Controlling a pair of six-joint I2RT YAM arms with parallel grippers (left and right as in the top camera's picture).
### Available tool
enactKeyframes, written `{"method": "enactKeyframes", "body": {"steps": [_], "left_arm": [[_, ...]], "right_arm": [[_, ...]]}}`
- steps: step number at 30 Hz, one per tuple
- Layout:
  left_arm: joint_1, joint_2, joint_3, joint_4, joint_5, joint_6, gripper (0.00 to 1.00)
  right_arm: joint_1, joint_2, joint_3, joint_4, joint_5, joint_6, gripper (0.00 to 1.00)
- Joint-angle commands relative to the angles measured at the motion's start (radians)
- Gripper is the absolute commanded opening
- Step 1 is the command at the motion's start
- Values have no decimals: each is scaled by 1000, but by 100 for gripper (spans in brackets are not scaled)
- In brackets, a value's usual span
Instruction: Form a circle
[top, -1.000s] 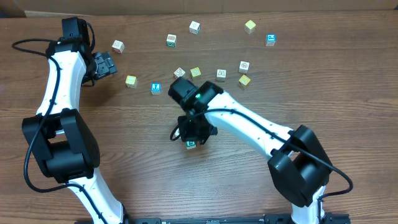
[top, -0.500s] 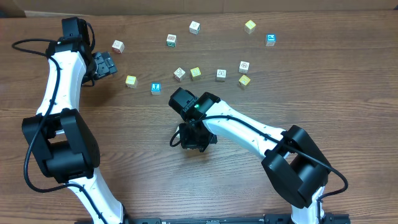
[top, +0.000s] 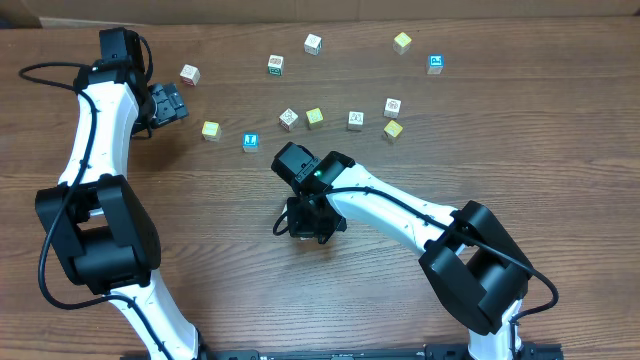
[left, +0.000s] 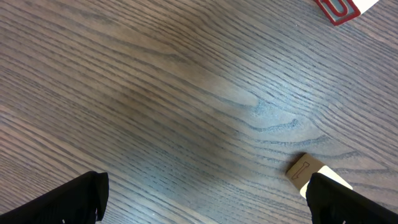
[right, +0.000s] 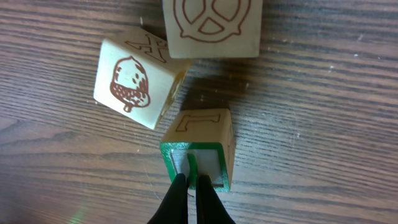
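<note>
Green-edged wooden cube (right: 202, 134) sat touching the right gripper's (right: 191, 185) pinched-together fingertips; the left gripper's (left: 205, 198) fingers stood wide apart.

Circle (right: 171, 87): three pale wooden cubes in view, bunched close on the surface.
Pretzel cube (right: 211, 25): top of the group, square-on, cut off by the frame.
Acorn cube (right: 134, 84): left, turned askew, its corner against the pretzel cube.
Green-edged cube (right: 199, 149): lowest, letter on top, just beside the acorn cube.

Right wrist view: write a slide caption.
Shut right tool at the green-faced cube; acorn cube and pretzel cube just beyond.
</note>
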Motion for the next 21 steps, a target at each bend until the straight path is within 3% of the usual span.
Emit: {"method": "enactKeyframes", "body": {"steps": [1,21], "left_arm": [[-7,-10,-6,2,-5,8,100],[-7,-10,-6,2,-5,8,100]], "right_arm": [[4,0,-19,10,1,9,4],[-6,0,-19,34,5,12,4]]}}
